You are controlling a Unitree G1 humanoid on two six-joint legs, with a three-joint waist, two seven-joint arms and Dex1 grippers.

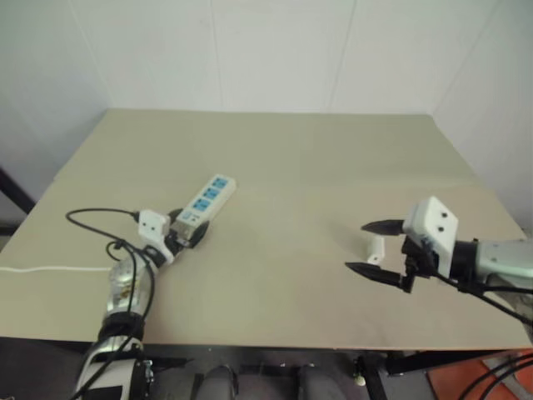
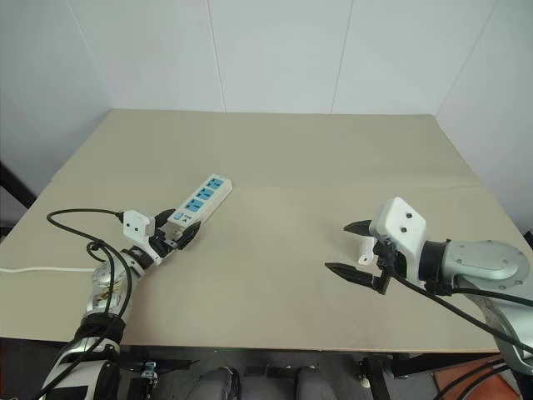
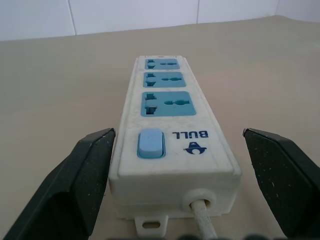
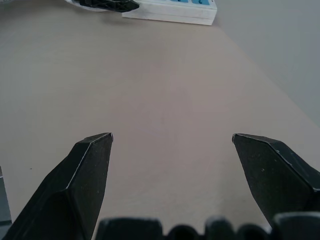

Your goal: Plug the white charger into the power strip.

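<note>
Strip's switch end sits between the open left fingers; charger lies by the open right gripper.

The power strip [image 1: 206,202] lies slantwise on the left part of the table [image 1: 300,167], its cord end toward the left gripper [image 3: 187,177], whose fingers stand wide apart on either side of that end and hold nothing; whether they touch its sides cannot be told. The white charger [image 1: 376,248] rests on the table's right part, well apart from the strip, showing between the spread, empty fingers of the right gripper [image 1: 372,247], which hangs above the tabletop.
</note>
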